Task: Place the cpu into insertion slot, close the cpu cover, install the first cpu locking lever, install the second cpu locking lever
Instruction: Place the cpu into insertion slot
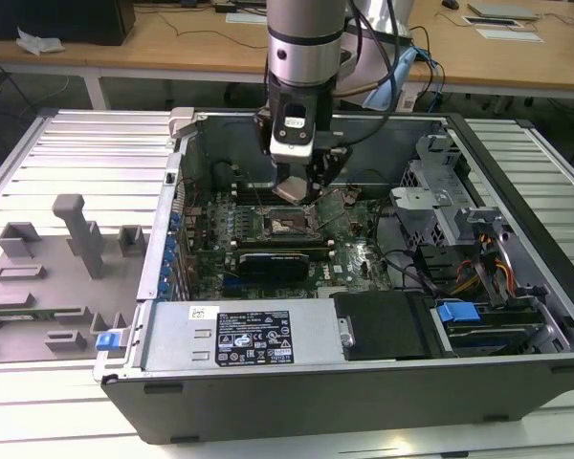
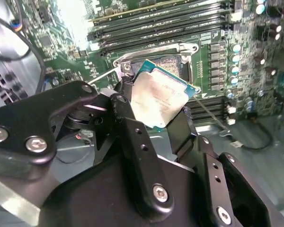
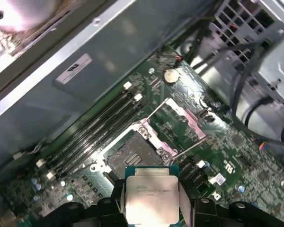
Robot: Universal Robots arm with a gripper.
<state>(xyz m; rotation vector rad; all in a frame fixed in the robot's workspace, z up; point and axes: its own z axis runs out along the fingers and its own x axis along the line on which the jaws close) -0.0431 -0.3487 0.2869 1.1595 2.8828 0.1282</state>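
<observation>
Fingers (image 2: pixel 132 135) pinch the cpu (image 2: pixel 158 97) by two edges, holding it tilted just over the open slot (image 3: pixel 132 153). If it goes down askew or slips free, a corner could bend the slot's contacts.

Print lines mark the cpu (image 3: pixel 151 198) held between the jaws; a white label (image 3: pixel 73 69) sits on the case wall (image 3: pixel 132 52) well beyond them; neither is legible.
</observation>
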